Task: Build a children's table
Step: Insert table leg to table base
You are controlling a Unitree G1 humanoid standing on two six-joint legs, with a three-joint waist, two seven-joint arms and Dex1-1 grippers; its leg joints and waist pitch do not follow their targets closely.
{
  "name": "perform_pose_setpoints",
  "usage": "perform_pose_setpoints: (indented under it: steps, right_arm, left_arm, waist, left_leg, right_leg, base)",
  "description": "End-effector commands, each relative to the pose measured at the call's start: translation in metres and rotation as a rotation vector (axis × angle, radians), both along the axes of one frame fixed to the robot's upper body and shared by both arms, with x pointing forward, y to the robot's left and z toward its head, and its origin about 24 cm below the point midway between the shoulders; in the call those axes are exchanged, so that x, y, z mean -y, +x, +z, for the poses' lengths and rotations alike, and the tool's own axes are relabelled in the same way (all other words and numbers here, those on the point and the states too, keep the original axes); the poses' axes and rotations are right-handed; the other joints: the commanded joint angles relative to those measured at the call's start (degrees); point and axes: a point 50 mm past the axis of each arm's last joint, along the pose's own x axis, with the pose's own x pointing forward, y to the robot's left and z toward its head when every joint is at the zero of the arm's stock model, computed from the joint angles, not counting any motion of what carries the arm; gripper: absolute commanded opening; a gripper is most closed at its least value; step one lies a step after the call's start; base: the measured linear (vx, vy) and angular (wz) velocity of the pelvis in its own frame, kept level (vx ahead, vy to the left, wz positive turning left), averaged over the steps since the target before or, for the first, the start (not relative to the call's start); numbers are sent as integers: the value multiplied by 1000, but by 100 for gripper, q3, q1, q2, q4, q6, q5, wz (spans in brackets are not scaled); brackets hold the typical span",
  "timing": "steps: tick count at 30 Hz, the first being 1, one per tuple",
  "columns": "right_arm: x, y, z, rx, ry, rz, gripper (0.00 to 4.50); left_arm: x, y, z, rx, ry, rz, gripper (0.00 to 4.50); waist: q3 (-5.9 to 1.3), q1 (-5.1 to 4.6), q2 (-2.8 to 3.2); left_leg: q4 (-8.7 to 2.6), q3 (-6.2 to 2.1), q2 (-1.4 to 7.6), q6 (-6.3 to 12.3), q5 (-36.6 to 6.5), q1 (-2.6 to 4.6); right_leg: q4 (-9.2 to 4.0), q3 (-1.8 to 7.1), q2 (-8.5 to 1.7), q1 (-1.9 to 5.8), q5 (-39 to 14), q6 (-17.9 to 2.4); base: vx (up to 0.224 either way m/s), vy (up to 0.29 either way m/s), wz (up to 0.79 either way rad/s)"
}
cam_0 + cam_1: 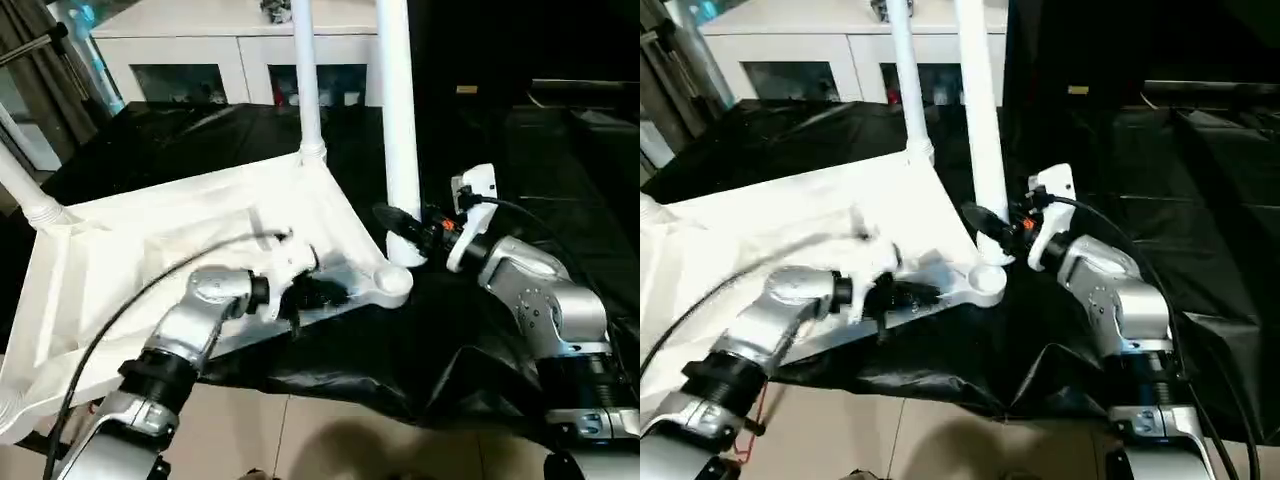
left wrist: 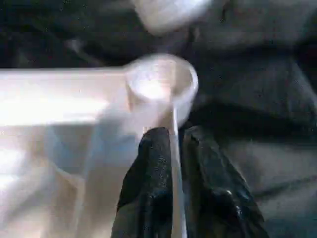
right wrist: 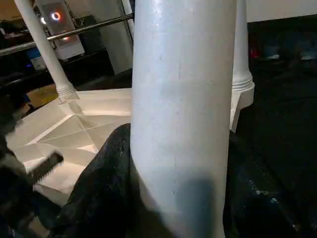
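Leg (image 1: 398, 120), upright at frame centre, gripped by right tool (image 1: 402, 226) just above empty corner socket (image 1: 392, 283); left tool (image 2: 174, 163) pinches tabletop rim (image 2: 59, 82).

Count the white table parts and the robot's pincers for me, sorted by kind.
Tabletop: 1
Table legs: 3 (held leg, back-corner leg, left-corner leg)
Pincers: 2 (left pincer, right pincer)
Total: 6
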Motion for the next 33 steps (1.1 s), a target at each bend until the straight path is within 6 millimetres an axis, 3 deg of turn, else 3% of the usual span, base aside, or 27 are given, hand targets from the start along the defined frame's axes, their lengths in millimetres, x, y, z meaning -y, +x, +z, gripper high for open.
perform_pose_setpoints:
  steps: [1, 4, 7, 10, 13, 14, 17, 19, 20, 23, 25, 26, 28, 33]
  right_arm:
    - [-2, -3, 4, 17, 13, 10, 190]
    - [-3, -4, 4, 17, 12, 14, 190]
    - [-7, -5, 1, 15, -6, 33, 190]
    - [-11, -7, -2, 10, -27, 49, 190]
    - [-14, -7, -3, 9, -39, 58, 190]
    - [-16, -8, -4, 7, -49, 60, 190]
    - [-16, -8, -5, 6, -61, 60, 190]
    - [-15, -7, -6, 4, -66, 56, 190]
    - [-15, -8, -6, 3, -72, 55, 189]
    - [-13, -8, -6, 2, -78, 52, 189]
    - [-13, -8, -7, 2, -83, 49, 189]
    - [-13, -8, -7, 2, -85, 48, 189]
    - [-13, -8, -7, 2, -88, 47, 189]
    - [-12, -8, -8, 3, -96, 43, 189]
  left_arm:
    - [-8, 9, 25, 31, -117, 41, 90]
    - [-14, 16, 40, 42, -212, 98, 90]
    - [-25, 47, 62, 68, -267, 395, 90]
    - [-21, 60, 78, 126, -245, 530, 90]
    - [-5, 63, 91, 183, -226, 518, 90]
    - [16, 60, 106, 216, -253, 459, 90]
    - [43, 53, 123, 240, -310, 358, 90]
    - [62, 44, 133, 247, -354, 270, 90]
    - [74, 38, 140, 255, -379, 212, 90]
    - [89, 26, 147, 260, -429, 120, 90]
    - [97, 17, 150, 255, -460, 63, 90]
    - [98, 15, 150, 248, -469, 50, 90]
    - [99, 13, 147, 239, -457, 51, 90]
    - [84, 25, 139, 253, -425, 172, 90]
  waist:
    - [-448, 16, -155]
    - [-436, 16, -164]
    - [-433, 20, -174]
    - [-435, 32, -214]
    - [-451, 40, -228]
    - [-460, 37, -236]
    - [-483, 96, -240]
    - [-481, 111, -266]
    - [-469, 134, -244]
    - [-445, 137, -281]
    - [-438, 139, -247]
    - [-429, 119, -277]
    - [-428, 114, -279]
    - [-441, 81, -266]
  left_leg:
    - [-387, -11, 154, 412, -696, 70]
    - [-390, -14, 144, 420, -769, 77]
    - [-372, -3, 132, 391, -815, 92]
    - [-375, -25, 131, 369, -772, 68]
    - [-369, -30, 142, 427, -550, 50]
    - [-363, -30, 145, 443, -502, 48]
    - [-330, -18, 161, 595, -242, 50]
    - [-329, -15, 157, 623, -243, 43]
    - [-324, -12, 153, 668, -282, 39]
    - [-334, -4, 147, 609, -483, 33]
    - [-340, -10, 155, 558, -568, 44]
    - [-343, -12, 150, 528, -621, 33]
    - [-348, -10, 140, 503, -667, 38]
    - [-345, -22, 134, 499, -647, 39]
  right_leg:
    - [-327, 246, -290, 316, -1217, -1281]
    - [-354, 240, -273, 314, -1294, -1275]
    - [-362, 239, -258, 312, -1381, -1217]
    - [-364, 226, -264, 346, -1385, -1132]
    - [-344, 232, -262, 351, -1089, -1166]
    - [-328, 234, -262, 358, -986, -1195]
    - [-281, 247, -277, 353, -467, -1450]
    - [-272, 245, -289, 375, -436, -1486]
    - [-283, 246, -292, 370, -526, -1490]
    - [-329, 240, -289, 378, -880, -1415]
    - [-354, 240, -284, 365, -1048, -1376]
    - [-359, 235, -275, 376, -1107, -1329]
    - [-380, 231, -271, 378, -1228, -1278]
    - [-389, 223, -246, 369, -1220, -1172]
  base:
    - [0, 0, 0]
    - [0, 0, 0]
    - [0, 0, 0]
    - [0, 0, 0]
    - [0, 0, 0]
    - [0, 0, 0]
    - [0, 0, 0]
    - [0, 0, 0]
    - [0, 0, 0]
    - [0, 0, 0]
    - [0, 0, 0]
    - [0, 0, 0]
    - [0, 0, 0]
    - [0, 0, 0]
